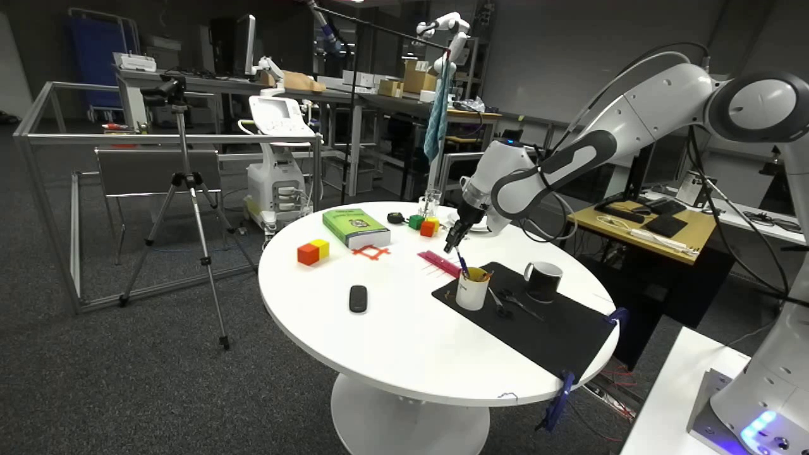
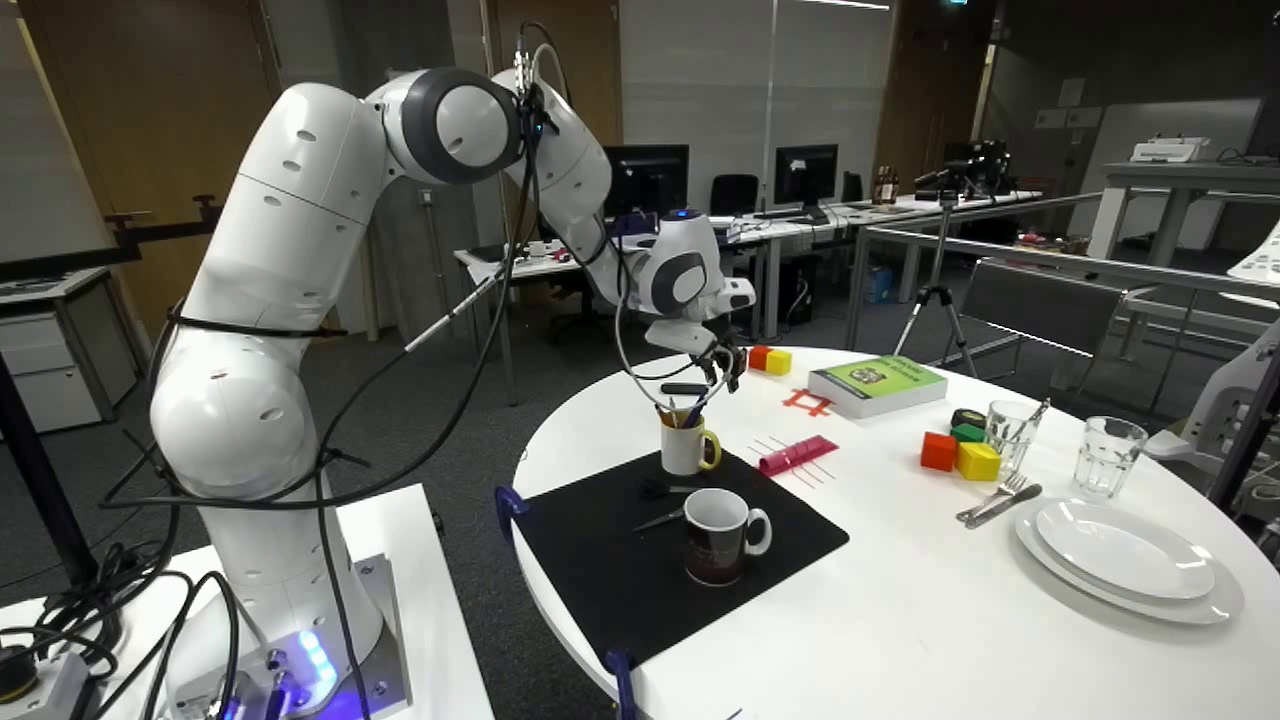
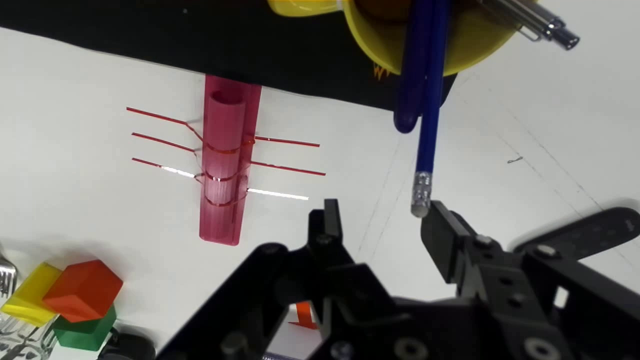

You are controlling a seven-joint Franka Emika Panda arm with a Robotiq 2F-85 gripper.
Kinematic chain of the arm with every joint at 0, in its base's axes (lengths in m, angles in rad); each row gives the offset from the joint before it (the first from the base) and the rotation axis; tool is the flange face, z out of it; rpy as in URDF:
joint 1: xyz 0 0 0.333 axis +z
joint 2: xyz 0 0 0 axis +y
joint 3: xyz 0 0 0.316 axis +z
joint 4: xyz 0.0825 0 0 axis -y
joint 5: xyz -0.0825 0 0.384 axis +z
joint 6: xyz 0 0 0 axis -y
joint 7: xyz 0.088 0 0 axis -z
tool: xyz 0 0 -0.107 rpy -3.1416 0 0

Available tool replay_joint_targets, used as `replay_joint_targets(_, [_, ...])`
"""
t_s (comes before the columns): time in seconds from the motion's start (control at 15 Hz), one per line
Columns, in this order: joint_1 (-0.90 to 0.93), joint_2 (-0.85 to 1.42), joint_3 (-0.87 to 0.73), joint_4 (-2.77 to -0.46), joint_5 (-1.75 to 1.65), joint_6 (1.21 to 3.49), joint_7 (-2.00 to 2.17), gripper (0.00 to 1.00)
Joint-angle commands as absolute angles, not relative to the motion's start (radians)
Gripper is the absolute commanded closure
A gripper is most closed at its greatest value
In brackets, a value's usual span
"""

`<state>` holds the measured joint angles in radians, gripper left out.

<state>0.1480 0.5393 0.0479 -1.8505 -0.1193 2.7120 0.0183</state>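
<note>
Hand (image 3: pixel 382 215), foremost in the wrist view: jaws partly spread, nothing clamped. Blue pencil (image 3: pixel 428 147): metal-capped end just beside one finger, contact unclear; long axis slanting from the hand down into the white mug (image 1: pixel 471 297). Purple item (image 3: pixel 406 112): alongside pencil. Pink tube (image 3: pixel 224 165): on the surface (image 1: pixel 392 354), lower than the hand, to one side.

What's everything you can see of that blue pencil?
The blue pencil is slim, with a silvery, metal-looking band at its upper end. It stands tilted in the yellow-lined mug beside a purple, pen-like thing; its lower end is hidden. The open jaws are near its tip; whether they touch it is unclear.
</note>
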Motion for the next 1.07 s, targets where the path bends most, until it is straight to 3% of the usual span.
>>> replay_joint_targets(0.0, [0.168, 0.52, 0.03, -1.868, -0.134, 2.724, 0.041, 0.19])
replay_joint_targets(0.13, [0.17, 0.511, 0.031, -1.879, -0.13, 2.715, 0.048, 0.03])
replay_joint_targets(0.2, [0.172, 0.508, 0.031, -1.884, -0.129, 2.714, 0.051, 0.0])
replay_joint_targets(0.6, [0.174, 0.494, 0.033, -1.903, -0.129, 2.697, 0.047, 0.0])
replay_joint_targets(0.67, [0.173, 0.493, 0.034, -1.903, -0.129, 2.696, 0.045, 0.25])
replay_joint_targets(0.73, [0.174, 0.492, 0.032, -1.904, -0.131, 2.694, 0.046, 0.26])
replay_joint_targets(1.0, [0.182, 0.496, 0.02, -1.897, -0.139, 2.689, 0.06, 0.56])
